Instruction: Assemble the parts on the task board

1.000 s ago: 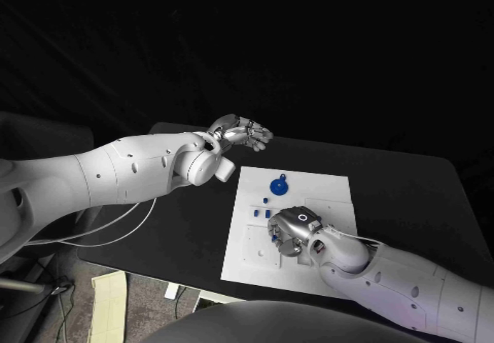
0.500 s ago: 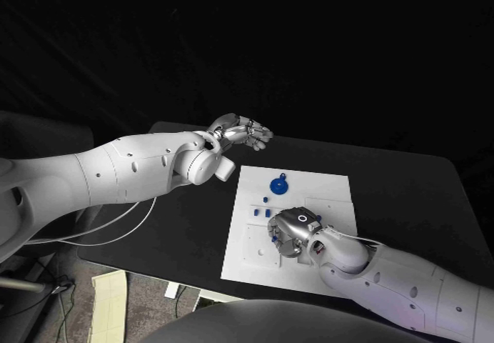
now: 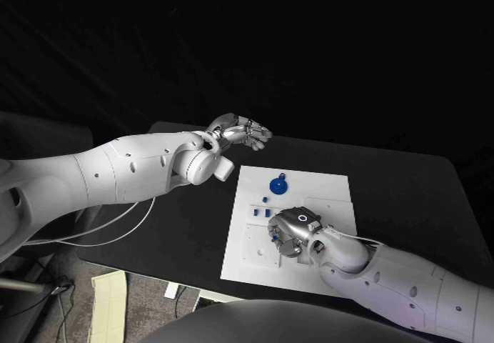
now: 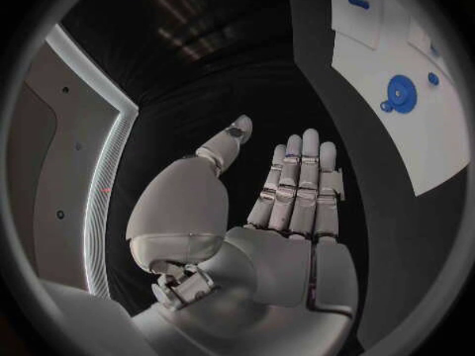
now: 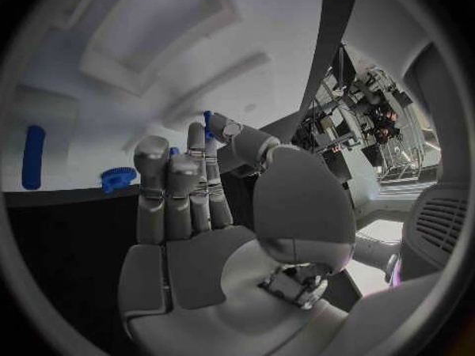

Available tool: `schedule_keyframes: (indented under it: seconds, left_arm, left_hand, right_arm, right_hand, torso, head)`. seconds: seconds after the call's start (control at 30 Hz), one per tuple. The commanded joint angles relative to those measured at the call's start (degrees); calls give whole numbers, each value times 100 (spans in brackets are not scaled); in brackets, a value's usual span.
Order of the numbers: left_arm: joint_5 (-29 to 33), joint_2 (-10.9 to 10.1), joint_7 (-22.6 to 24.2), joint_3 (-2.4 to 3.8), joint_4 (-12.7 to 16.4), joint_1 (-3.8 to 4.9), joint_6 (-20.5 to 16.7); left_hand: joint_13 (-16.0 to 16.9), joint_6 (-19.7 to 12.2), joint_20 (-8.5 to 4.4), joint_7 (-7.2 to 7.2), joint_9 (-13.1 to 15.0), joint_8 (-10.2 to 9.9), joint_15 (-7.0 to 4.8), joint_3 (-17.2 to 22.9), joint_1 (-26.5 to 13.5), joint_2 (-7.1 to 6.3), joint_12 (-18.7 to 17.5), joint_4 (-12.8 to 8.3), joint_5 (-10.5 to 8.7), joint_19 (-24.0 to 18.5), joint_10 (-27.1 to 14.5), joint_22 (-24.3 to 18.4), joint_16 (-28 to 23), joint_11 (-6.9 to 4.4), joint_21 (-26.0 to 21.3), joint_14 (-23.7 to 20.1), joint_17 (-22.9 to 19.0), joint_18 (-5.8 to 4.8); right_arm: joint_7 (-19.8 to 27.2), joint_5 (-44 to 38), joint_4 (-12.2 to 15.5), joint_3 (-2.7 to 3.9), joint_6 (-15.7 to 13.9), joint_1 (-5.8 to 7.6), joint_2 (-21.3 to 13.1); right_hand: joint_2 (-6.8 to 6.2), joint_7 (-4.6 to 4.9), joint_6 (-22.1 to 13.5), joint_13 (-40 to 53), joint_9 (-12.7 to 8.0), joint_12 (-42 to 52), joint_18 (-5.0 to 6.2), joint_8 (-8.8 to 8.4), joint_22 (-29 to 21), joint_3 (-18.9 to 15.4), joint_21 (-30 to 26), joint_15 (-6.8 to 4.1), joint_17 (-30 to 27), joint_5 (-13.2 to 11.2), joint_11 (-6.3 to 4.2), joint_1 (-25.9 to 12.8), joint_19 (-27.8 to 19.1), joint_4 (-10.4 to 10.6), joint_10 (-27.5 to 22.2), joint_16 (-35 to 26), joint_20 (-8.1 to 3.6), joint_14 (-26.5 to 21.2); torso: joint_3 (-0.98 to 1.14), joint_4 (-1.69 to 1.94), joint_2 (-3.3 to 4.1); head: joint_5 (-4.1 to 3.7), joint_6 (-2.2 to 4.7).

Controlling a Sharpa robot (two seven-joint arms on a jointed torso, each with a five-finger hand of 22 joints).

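From the head view, our right hand (image 3: 293, 230) hovers low over the task board (image 3: 309, 187), near one blue disc (image 3: 279, 186) and two small pegs (image 3: 260, 211); a careless descent could scatter them. The left wrist view shows our left hand (image 4: 282, 206) flat, holding nothing. In the right wrist view, a blue pin (image 5: 208, 119) seems pinched between thumb and fingertip; it could slip.

The black tabletop (image 3: 412, 189) stands against a deep black backdrop that takes up the whole upper part of the head view, with no wall or window to be made out there. At the lower left, below the tabletop's edge, lies a strip of mottled grey floor (image 3: 139, 307) with a pale cardboard-like piece (image 3: 107, 306) on it and a small white object (image 3: 172, 291) beside that. Pale cables (image 3: 113, 225) loop down on the left side, in front of the dark surroundings.
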Motion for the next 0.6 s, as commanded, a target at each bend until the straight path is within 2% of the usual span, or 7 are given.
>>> schedule_keyframes:
  seconds: [0.03, 0.3, 0.6]
  left_arm:
    - [-4, 6, 58, 4, 20, 8, 4]
    - [-4, 15, 56, 4, 33, 8, 1]
    - [-4, 23, 53, 4, 43, 8, 2]
  left_hand:
    - [-10, -50, 12, 1, -8, 6, 0, -16, 39, -12, -36, 33, -7, 12, 23, 8, -24, 21, -38, 50, 6, 88]
    - [-12, -51, 12, 1, -8, 7, 0, -16, 40, -13, -37, 33, -7, 13, 24, 9, -28, 21, -40, 50, 11, 88]
    - [-14, -52, 12, 2, -9, 8, 0, -17, 40, -14, -39, 33, -8, 13, 24, 10, -33, 20, -43, 50, 15, 88]
  right_arm:
    - [0, -77, 2, -5, 69, -6, 15]
    - [-28, -118, -9, -16, 275, -5, 58]
    - [-138, -364, -28, -70, 519, -5, 134]
  right_hand:
    - [55, 8, 26, 11, 6, 29, 491, 28, 54, 39, 2, -56, 2, 14, 4, 2, -8, -10, 43, -26, -49, -3]
    - [55, 8, 26, 17, 9, 29, 491, 28, 54, 40, 2, -56, 2, 14, 4, -2, -7, -12, 42, -26, -50, -3]
    - [56, 9, 24, 24, 12, 28, 491, 27, 54, 41, 1, -56, 2, 14, 5, -7, -8, -18, 39, -27, -51, -3]
  torso:
    - [0, 1, 0]
    - [-3, 1, 0]
    - [0, 2, 0]
  head:
    - [-3, -2]
    - [-13, -7]
    - [-19, -6]
